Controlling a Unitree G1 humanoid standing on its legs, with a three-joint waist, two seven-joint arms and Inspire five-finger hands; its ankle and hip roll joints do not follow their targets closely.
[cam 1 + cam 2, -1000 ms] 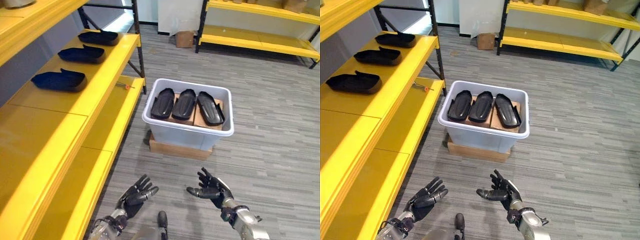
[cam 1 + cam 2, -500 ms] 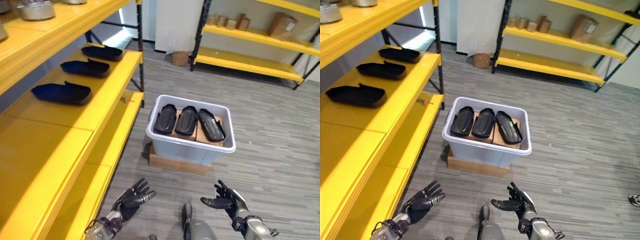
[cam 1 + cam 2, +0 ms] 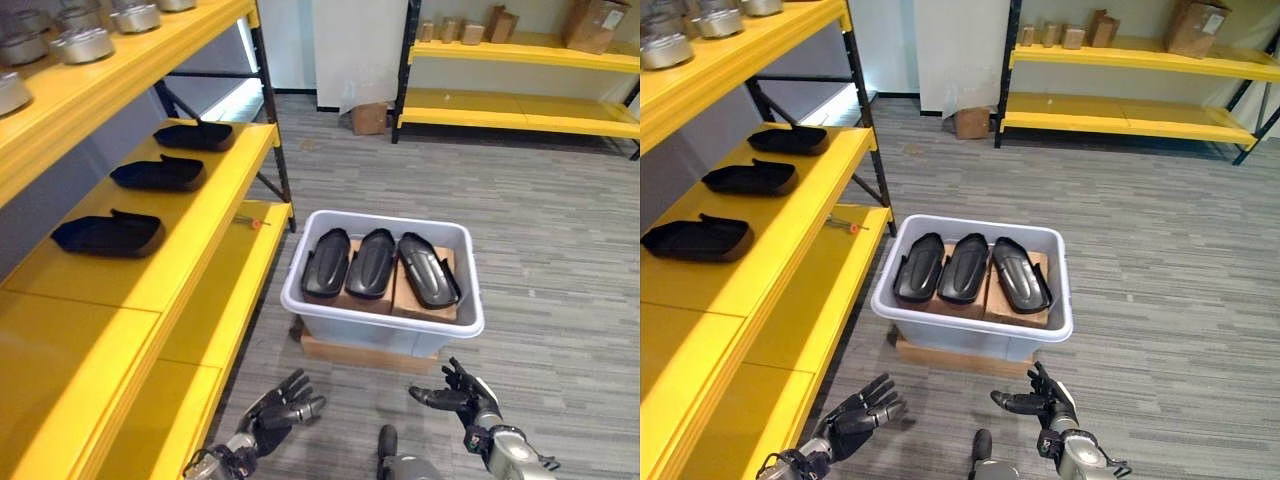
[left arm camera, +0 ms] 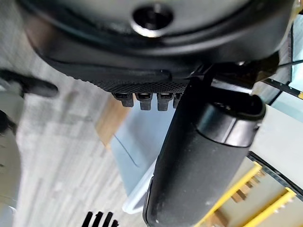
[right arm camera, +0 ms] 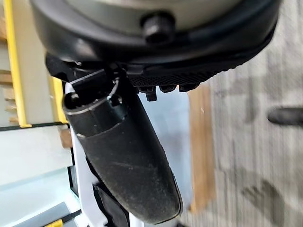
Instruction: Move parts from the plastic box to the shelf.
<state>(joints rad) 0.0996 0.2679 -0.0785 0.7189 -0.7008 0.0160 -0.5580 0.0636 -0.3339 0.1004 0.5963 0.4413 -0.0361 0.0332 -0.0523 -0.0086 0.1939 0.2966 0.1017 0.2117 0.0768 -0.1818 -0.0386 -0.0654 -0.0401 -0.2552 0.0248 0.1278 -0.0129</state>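
A pale grey plastic box stands on a flat cardboard base on the floor. Three black shell-shaped parts lie side by side in it on cardboard blocks. Three more black parts rest in a row on the yellow shelf at the left. My left hand hangs open low over the floor, short of the box. My right hand is open too, fingers spread, just in front of the box's near right corner. Both hands hold nothing.
A lower yellow shelf board runs beside the box, with a small orange-tipped tool on it. Metal pots sit on the upper shelf. A second yellow rack with cardboard boxes stands at the back. Grey plank floor lies to the right.
The camera has tilted up and shifted, showing more of the upper shelf. Both hands stay low and open; the right hand has dropped lower in view.
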